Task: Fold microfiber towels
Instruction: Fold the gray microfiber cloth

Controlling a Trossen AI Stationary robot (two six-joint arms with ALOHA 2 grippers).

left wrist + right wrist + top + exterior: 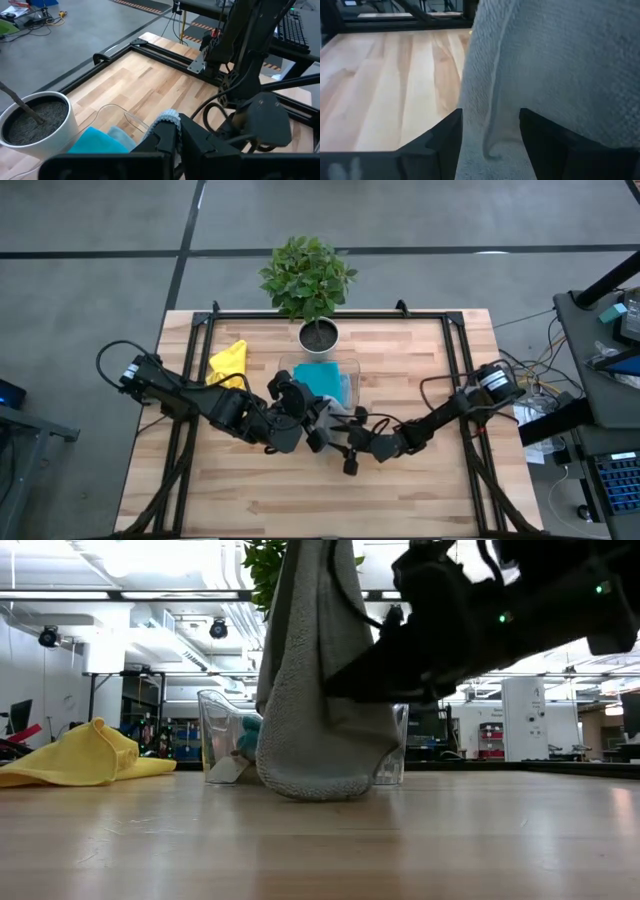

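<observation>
The grey towel (pixel 320 690) hangs upright at the middle of the tabletop (pixel 420 480), long axis vertical, its lower end touching the wood. The left gripper (pixel 300 405) pinches its top with fingers together, while the right gripper (pixel 490 137) has fingers apart around a fold, just in front of the clear tray (pixel 215 730).

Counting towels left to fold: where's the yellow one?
The yellow towel lies crumpled on the table's left side in the high view, left of the clear tray, beside the left arm.

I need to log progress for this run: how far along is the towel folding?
Done: teal towel lies in the clear tray. In hand: grey towel hangs with its bottom edge on the table, pinched by the left gripper, right gripper open around it. Left: yellow towel, crumpled.
</observation>
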